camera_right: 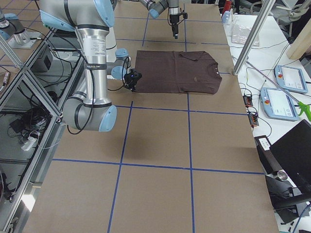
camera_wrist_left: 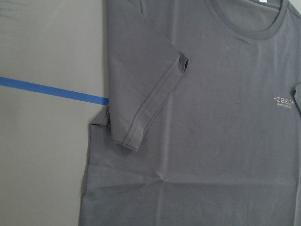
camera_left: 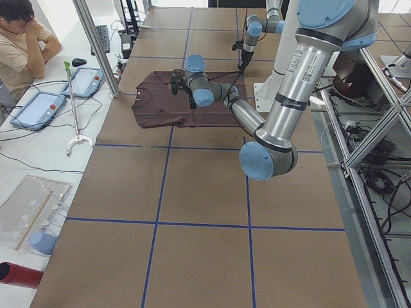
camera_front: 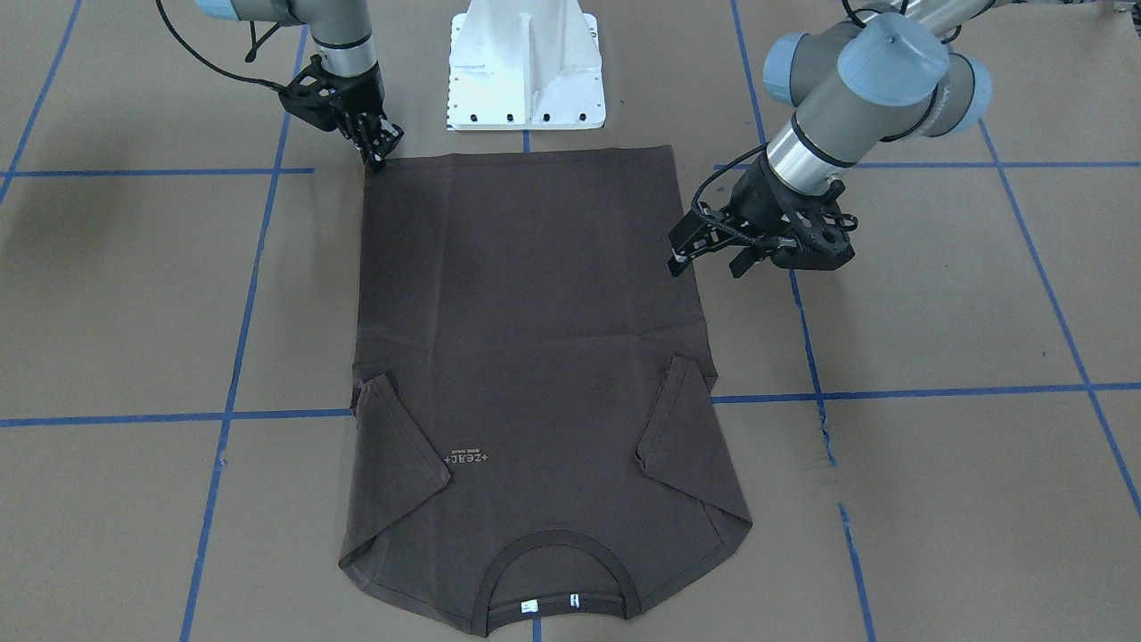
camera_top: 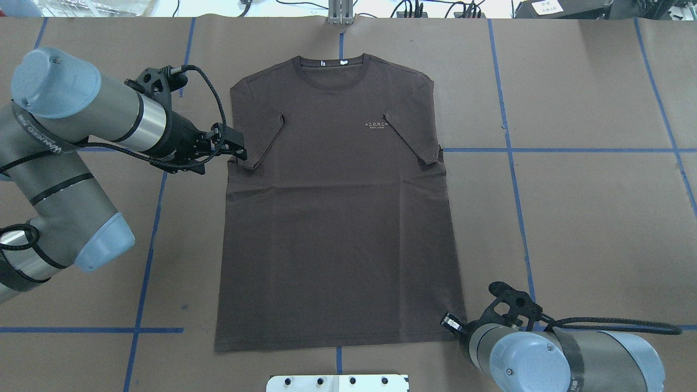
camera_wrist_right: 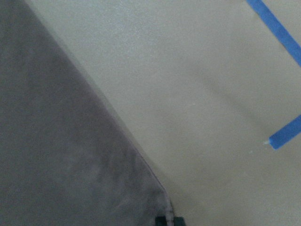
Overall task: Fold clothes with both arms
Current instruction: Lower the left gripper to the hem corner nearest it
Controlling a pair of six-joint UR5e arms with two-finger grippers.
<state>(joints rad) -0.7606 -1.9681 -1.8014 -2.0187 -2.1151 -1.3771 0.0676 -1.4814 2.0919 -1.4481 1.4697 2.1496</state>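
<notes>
The dark brown T-shirt (camera_front: 535, 339) lies flat, front up, on the brown table, both sleeves folded inward and the collar (camera_top: 331, 64) on the far side from the robot. My left gripper (camera_front: 710, 263) hovers open beside the shirt's side edge, close to the folded sleeve (camera_top: 261, 144); its wrist view shows that sleeve (camera_wrist_left: 150, 103) and the pale lettering (camera_wrist_left: 284, 101), but no fingers. My right gripper (camera_front: 377, 159) points down at the hem corner nearest the base. In the right wrist view its fingertips (camera_wrist_right: 168, 220) are closing on the corner of the T-shirt (camera_wrist_right: 56, 165).
The white base block (camera_front: 526, 67) stands just behind the hem. Blue tape lines (camera_top: 512, 149) cross the brown table cover. A seated person (camera_left: 19, 38), tablets (camera_left: 38, 106) and a pole (camera_left: 96, 38) are past the far table edge.
</notes>
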